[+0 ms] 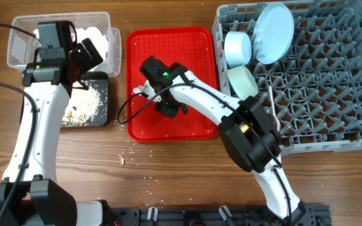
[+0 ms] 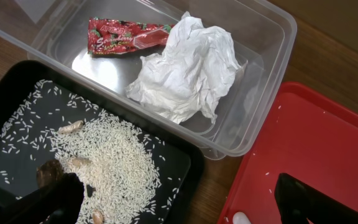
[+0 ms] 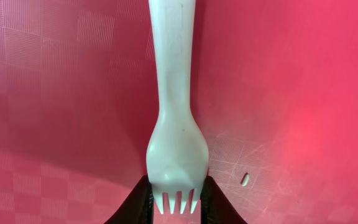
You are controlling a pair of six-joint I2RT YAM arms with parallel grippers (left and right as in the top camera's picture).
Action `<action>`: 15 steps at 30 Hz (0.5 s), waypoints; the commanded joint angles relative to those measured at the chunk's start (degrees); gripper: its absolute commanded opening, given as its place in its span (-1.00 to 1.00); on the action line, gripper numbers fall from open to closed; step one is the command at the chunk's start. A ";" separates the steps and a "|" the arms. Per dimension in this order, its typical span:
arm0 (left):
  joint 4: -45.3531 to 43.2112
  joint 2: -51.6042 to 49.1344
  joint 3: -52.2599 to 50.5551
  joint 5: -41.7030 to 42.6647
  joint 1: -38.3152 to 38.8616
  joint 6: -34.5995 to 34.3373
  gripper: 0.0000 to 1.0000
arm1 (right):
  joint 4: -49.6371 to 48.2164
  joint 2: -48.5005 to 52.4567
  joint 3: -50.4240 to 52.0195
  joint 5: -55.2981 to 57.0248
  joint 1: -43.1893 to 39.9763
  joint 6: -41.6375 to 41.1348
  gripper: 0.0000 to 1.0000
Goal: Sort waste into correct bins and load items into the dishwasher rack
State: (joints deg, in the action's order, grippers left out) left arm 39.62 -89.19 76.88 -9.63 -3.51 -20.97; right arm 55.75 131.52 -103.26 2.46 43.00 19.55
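Observation:
My right gripper [image 1: 168, 108] [image 3: 176, 202] is shut on the tine end of the white plastic fork [image 3: 173, 93], which lies low on the flat red serving tray [image 1: 197, 47]. The fork's handle tip shows in the left wrist view [image 2: 241, 218]. My left gripper [image 1: 85, 55] [image 2: 179, 208] is open and empty above the bins. The clear tub [image 2: 263, 37] holds the red wrapper [image 2: 126, 35] and the crumpled tissue [image 2: 188, 68]. The black tray [image 2: 185, 165] holds the rice scraps [image 2: 107, 158] with brown bits. The grey rack [image 1: 332, 81] holds the blue plate [image 1: 275, 31], blue bowl [image 1: 237, 49] and green bowl [image 1: 242, 80]. The yellow cup is mostly hidden under the right arm.
A thin white utensil [image 1: 272, 110], probably the spoon, lies in the rack beside the green bowl. A few rice grains [image 1: 126, 156] are scattered on the wooden table in front of the red tray. The right arm reaches across the tray's front right corner.

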 commanded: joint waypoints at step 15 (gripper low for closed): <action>-0.15 0.24 0.66 -0.94 -0.15 -0.50 1.00 | 6.10 -22.67 -2.34 -2.16 -14.47 -8.39 -0.61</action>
State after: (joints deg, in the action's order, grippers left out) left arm 39.62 -89.19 76.88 -9.63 -3.51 -20.97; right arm 60.47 116.97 -104.05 2.55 31.27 14.98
